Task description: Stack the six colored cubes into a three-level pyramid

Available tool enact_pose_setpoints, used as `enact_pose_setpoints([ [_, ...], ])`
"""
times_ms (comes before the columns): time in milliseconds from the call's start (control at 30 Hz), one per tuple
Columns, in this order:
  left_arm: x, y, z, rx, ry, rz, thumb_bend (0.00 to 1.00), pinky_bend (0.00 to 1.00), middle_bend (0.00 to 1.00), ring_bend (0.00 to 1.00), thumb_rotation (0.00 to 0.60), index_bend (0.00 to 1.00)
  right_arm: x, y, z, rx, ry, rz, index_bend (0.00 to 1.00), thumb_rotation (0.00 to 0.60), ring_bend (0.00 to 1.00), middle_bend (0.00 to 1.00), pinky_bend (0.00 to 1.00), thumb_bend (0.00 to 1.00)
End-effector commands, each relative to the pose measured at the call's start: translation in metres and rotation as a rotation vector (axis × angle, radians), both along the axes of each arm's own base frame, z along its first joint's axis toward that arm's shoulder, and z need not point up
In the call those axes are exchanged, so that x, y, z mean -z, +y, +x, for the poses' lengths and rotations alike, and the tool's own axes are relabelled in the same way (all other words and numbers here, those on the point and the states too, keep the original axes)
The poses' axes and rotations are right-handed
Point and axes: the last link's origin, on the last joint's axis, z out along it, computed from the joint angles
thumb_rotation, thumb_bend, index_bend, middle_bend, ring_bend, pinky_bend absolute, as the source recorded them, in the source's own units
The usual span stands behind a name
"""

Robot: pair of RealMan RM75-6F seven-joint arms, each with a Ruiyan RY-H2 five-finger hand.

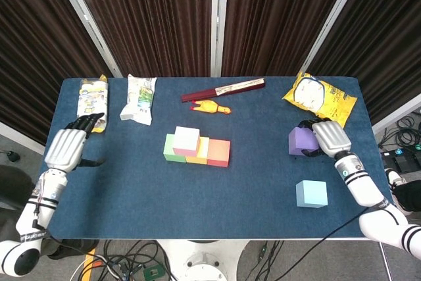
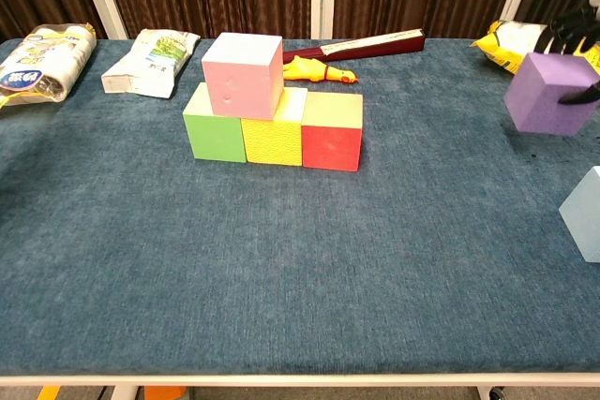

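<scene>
A green cube [image 1: 171, 151], a yellow cube [image 1: 201, 151] and a red cube [image 1: 219, 153] stand in a row mid-table. A pink cube [image 1: 186, 139] sits on top, over the green and yellow ones. My right hand [image 1: 329, 137] grips the purple cube [image 1: 298, 141] at the right; in the chest view the purple cube [image 2: 548, 93] hangs slightly tilted above the cloth, with dark fingertips [image 2: 574, 29] over it. A light blue cube [image 1: 311, 193] lies nearer the front edge. My left hand [image 1: 66, 147] rests empty near the table's left edge, its fingers apart.
Two snack packets [image 1: 92, 94] [image 1: 139, 98] lie at the back left. A yellow chip bag [image 1: 320, 97] sits at the back right, just behind my right hand. A dark red folded fan [image 1: 222, 89] and a yellow toy chicken [image 1: 212, 106] lie behind the stack.
</scene>
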Motion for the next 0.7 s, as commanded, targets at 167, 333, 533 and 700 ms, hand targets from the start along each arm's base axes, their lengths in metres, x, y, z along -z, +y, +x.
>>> enact_pose_setpoints([
  [167,-0.003,0.000,0.003,0.003,0.001,0.003,0.02,0.26,0.13,0.10,0.600,0.10,-0.029,0.015,0.079,-0.092,-0.081,0.050,0.39,0.600,0.28,0.54,0.26,0.21],
  [333,-0.003,0.001,0.004,0.003,-0.002,-0.002,0.02,0.26,0.13,0.10,0.600,0.10,-0.020,0.017,0.119,-0.103,-0.115,0.103,0.39,0.600,0.28,0.54,0.24,0.21],
  [533,-0.003,-0.001,0.003,-0.002,-0.004,-0.007,0.02,0.26,0.13,0.10,0.600,0.10,0.001,0.011,0.152,-0.115,-0.118,0.126,0.39,0.600,0.28,0.54,0.23,0.21],
  [700,-0.005,0.001,0.002,-0.011,-0.011,0.000,0.02,0.26,0.13,0.10,0.600,0.10,0.018,0.007,0.175,-0.113,-0.116,0.139,0.39,0.600,0.28,0.54,0.22,0.21],
])
